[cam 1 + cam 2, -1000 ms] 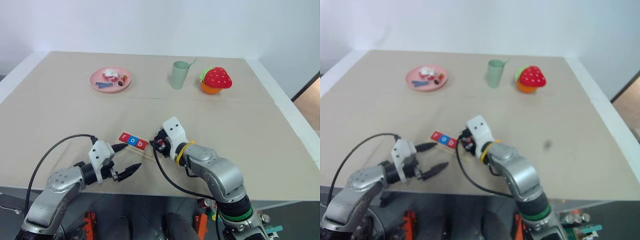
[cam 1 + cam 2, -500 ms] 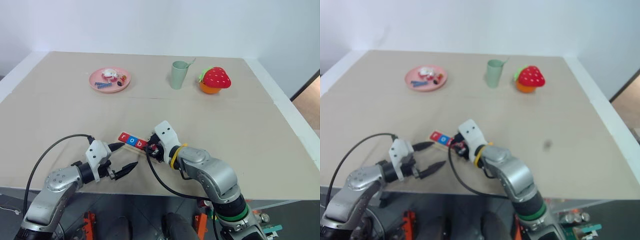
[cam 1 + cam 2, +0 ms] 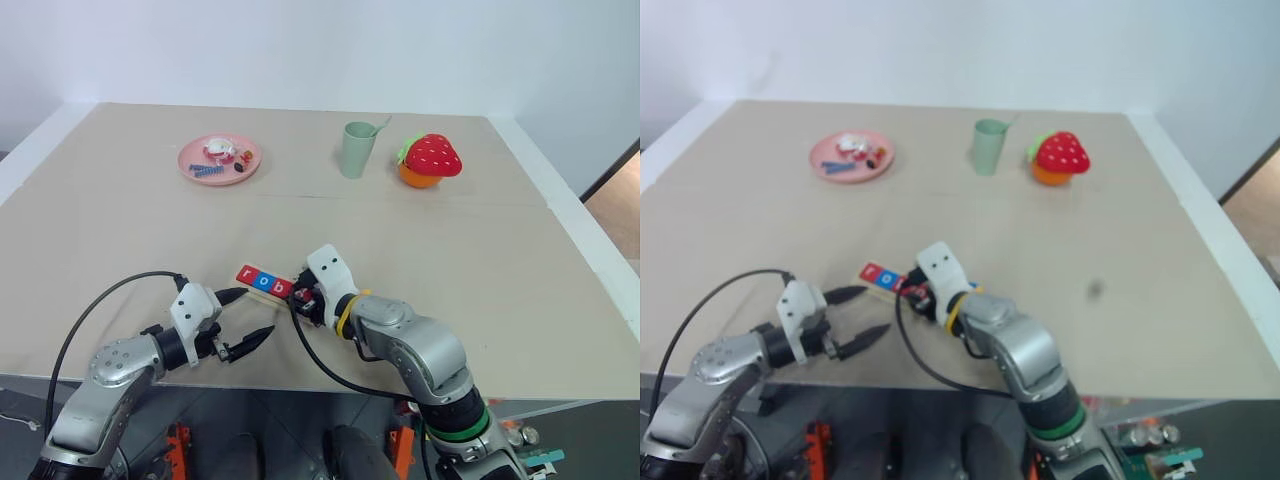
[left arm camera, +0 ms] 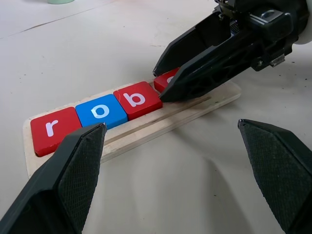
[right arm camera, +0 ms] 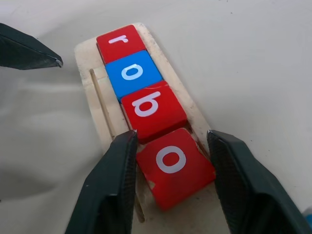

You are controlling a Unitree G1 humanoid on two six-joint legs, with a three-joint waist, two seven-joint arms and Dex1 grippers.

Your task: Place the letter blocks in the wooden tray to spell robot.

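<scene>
Spread wide and empty, the left gripper [image 3: 248, 318] is held just beside the wooden tray [image 4: 214, 100]. Tiles r [image 5: 120, 40], o [image 5: 132, 72] and b [image 5: 152, 107] are seated there; a red o tile [image 5: 171, 163] is straddled by the parted right gripper [image 5: 170, 146] fingers, slightly askew. A beige table [image 3: 500, 260] is seen beneath.

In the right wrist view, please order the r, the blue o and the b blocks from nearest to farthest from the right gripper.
1. b block: nearest to the right gripper, just past its fingers.
2. blue o block: in the middle.
3. r block: farthest, at the wooden tray's far end.
</scene>
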